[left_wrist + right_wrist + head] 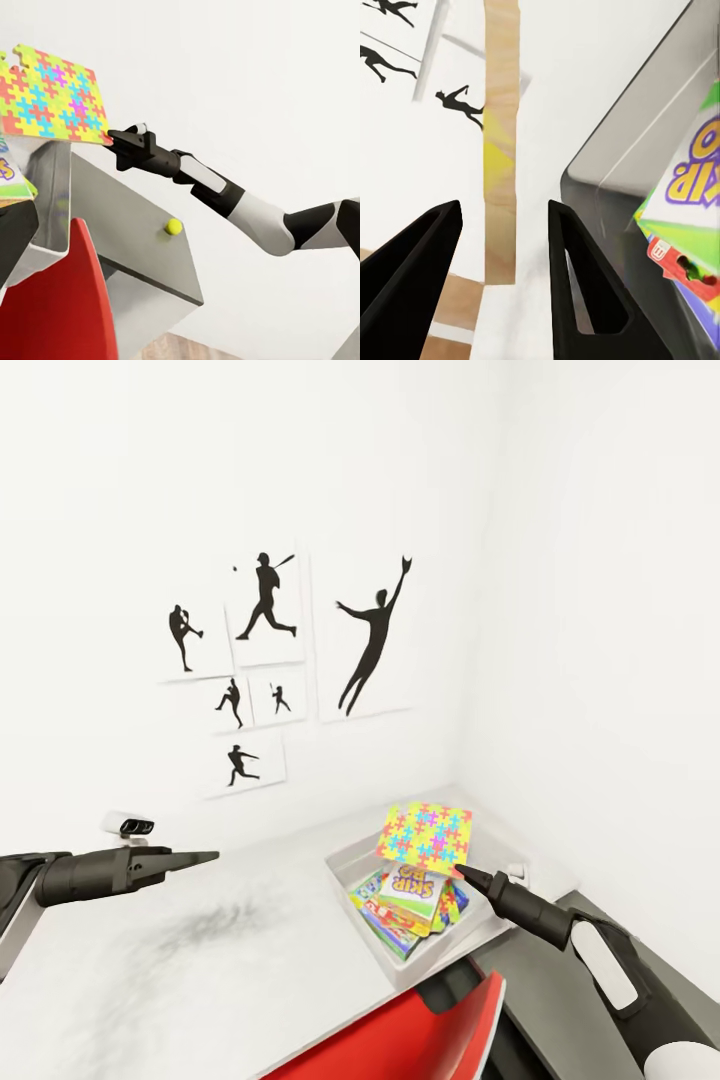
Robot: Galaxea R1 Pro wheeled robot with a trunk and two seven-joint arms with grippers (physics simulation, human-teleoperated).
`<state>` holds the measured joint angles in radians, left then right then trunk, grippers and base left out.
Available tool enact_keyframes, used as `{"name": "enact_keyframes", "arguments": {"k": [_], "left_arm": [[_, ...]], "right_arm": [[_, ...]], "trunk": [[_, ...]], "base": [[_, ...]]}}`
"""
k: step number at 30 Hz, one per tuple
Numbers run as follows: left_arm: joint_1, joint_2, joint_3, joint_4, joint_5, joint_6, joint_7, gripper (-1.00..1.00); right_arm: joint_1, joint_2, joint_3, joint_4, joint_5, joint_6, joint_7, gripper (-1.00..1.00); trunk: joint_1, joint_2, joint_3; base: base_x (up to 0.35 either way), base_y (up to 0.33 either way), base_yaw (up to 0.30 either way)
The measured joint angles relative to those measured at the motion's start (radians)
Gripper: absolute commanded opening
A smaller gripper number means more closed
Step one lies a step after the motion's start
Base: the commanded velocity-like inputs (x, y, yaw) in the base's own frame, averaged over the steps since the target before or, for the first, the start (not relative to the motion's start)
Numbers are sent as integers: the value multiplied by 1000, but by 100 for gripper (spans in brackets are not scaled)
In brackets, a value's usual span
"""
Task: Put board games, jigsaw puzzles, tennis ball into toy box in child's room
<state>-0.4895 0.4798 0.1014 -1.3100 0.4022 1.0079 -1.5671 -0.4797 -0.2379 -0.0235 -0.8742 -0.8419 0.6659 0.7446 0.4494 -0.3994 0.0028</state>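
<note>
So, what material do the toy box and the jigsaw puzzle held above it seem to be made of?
The shallow grey translucent toy box looks like glossy plastic: the desk shows faintly through its walls. The thin mosaic-patterned jigsaw puzzle looks like printed cardboard, matte, with a pale brown edge; I cannot be sure.

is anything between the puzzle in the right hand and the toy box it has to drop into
Nothing visible. The right hand holds the jigsaw puzzle by its edge directly above the toy box. Below it lie only the Skip-Bo game and other games already inside the open bin.
</note>
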Motion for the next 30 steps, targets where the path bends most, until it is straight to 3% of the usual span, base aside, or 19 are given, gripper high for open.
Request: {"name": "enact_keyframes", "arguments": {"k": [15, 20, 30], "left_arm": [[2, -1, 0, 0, 0, -5, 0, 100], [24, -14, 2, -21, 28, -16, 0, 100], [17, -23, 2, -5, 19, -15, 0, 100]], "right_arm": [[0, 0, -1, 1, 3, -2, -1, -100], [1, 23, -20, 26, -7, 12, -28, -100], [9, 16, -22, 6, 3, -1, 12, -100]], "trunk": [[0, 0, 1], [0, 0, 1], [0, 0, 1]], "base": [[111, -12, -11], [0, 0, 0], [0, 0, 0]]}}
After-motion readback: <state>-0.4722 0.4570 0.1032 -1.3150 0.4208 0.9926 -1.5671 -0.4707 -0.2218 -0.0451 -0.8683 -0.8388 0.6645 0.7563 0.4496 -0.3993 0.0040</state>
